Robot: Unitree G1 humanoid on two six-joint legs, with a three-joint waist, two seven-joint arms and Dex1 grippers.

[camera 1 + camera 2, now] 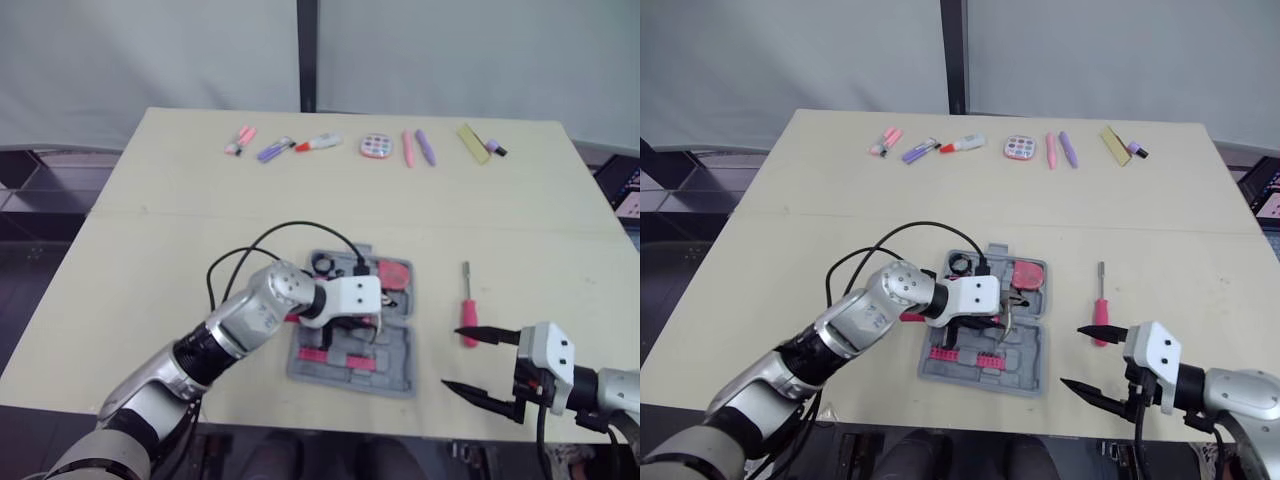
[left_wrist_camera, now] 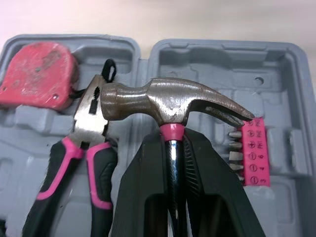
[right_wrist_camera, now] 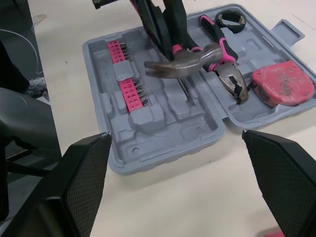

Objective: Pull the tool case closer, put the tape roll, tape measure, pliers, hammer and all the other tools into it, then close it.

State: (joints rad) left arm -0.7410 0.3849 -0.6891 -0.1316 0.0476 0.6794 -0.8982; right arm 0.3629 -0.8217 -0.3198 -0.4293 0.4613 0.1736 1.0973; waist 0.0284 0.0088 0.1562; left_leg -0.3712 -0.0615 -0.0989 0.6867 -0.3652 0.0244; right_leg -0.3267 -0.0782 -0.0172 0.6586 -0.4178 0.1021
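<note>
Here, open tool case (image 3: 148, 159) holds tape measure (image 3: 284, 84), pliers (image 3: 229, 74); left hand (image 2: 170, 137) grips hammer (image 2: 168, 101); right hand (image 1: 452, 358) released.

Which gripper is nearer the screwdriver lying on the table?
Right. The right gripper is open right beside the screwdriver, its upper fingertip by the handle. The left gripper is over the case, shut on the hammer.

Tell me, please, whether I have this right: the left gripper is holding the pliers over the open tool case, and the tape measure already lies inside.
Not quite: the left gripper is shut on the hammer, just below its head; the pliers lie in the tool case. The left wrist view shows it. The case is open, with the tape measure inside.
</note>
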